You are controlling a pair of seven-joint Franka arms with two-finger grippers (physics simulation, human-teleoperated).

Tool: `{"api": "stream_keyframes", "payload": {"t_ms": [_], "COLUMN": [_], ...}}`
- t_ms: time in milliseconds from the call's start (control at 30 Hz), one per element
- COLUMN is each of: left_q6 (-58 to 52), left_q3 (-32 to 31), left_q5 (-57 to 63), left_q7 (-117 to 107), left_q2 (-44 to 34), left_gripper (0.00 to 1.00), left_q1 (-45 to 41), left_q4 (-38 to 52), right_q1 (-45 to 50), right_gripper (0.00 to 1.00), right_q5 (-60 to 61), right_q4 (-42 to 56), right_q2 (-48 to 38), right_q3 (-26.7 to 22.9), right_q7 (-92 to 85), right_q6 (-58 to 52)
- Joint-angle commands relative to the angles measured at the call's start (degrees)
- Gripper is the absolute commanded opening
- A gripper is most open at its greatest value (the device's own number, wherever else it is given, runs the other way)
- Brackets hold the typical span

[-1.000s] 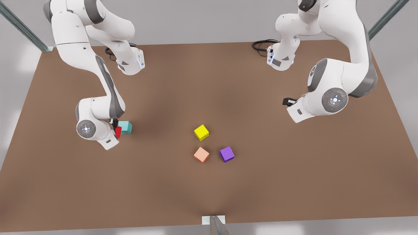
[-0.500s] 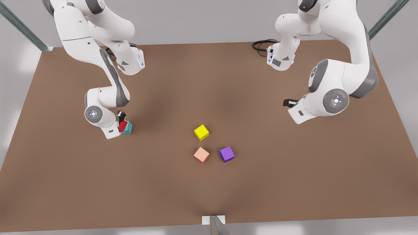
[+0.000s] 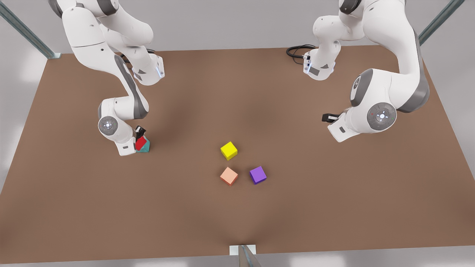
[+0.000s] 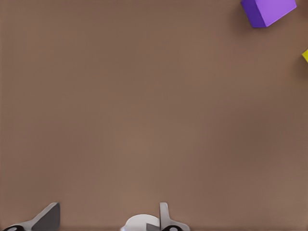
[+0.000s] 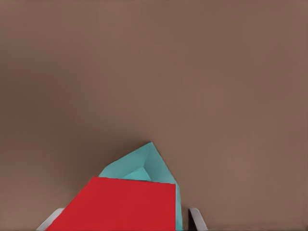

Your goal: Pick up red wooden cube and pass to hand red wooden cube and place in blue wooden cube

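right gripper [image 3: 140, 138] pinched red wooden cube [image 3: 140, 143], jaws closed on it, atop blue wooden cube [image 3: 145, 146] | left gripper [image 3: 326, 117] waited apart, jaws spread

right gripper [image 3: 140, 138] carried red wooden cube [image 3: 140, 143] onto blue wooden cube [image 3: 146, 147] (teal)

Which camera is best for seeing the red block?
The right wrist view: the red wooden cube looms large between the right pincer's fingers, over the blue wooden cube. In the front view the red wooden cube is small and partly hidden behind the arm. The left wrist view looks at the purple cube instead.
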Motion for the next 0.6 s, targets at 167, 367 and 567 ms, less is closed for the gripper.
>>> {"api": "stream_keyframes", "payload": {"t_ms": [167, 367, 567], "left_q6": [-0.08, 0.01, 0.01], "left_q3": [-0.02, 0.07, 0.07], "left_q5": [0.03, 0.12, 0.12], "left_q7": [-0.71, -0.71, -0.62], "left_q2": [-0.07, 0.11, 0.11], "left_gripper": [1.00, 1.00, 1.00], "left_q1": [0.04, 0.13, 0.13], "left_q4": [0.03, -0.05, 0.03], "right_q1": [-0.28, -0.28, 0.34], "right_gripper": [1.00, 1.00, 1.00], "right_q5": [-0.07, 0.02, 3.98], "right_q4": [0.72, 2.30, 4.41], "right_q2": [0.16, 0.07, -0.10], "right_q3": [0.09, 0.27, 0.80], "right_q7": [5.69, 5.51, 5.25], "right_q6": [0.10, -1.13, -4.21]}}
